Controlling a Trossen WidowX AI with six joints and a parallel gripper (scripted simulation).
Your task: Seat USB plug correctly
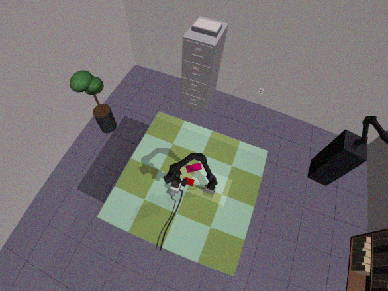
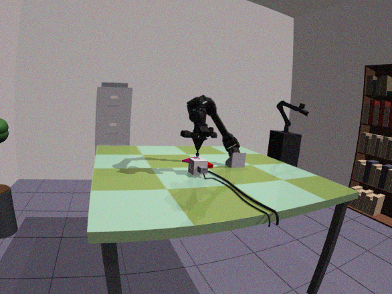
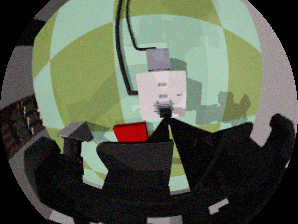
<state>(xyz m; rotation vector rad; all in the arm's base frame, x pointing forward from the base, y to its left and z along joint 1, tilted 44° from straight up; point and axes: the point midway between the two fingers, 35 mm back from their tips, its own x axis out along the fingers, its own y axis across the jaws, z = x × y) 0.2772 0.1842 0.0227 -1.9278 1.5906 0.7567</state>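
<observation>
The white power cube (image 1: 175, 187) (image 2: 198, 163) (image 3: 149, 82) stands upright on the table. Its top shows small slots in the wrist view. My gripper (image 2: 197, 154) (image 3: 167, 121) points down over the top edge nearest the arm and is shut on the USB plug (image 3: 163, 106). The plug is small and grey with a dark end. It is at or just above the cube's top; its depth in the socket and which way round it is cannot be told. In the top view the fingertips are hidden or too small to tell.
A grey block (image 2: 203, 170) (image 3: 158, 59) sits at the cube's side. Two black cables (image 2: 241, 191) (image 3: 119, 45) run from the cube over the table edge. A red block (image 1: 189, 181) (image 2: 210, 165) (image 3: 131, 132) lies close beside the cube, a magenta one (image 1: 194, 167) (image 2: 186, 160) farther off.
</observation>
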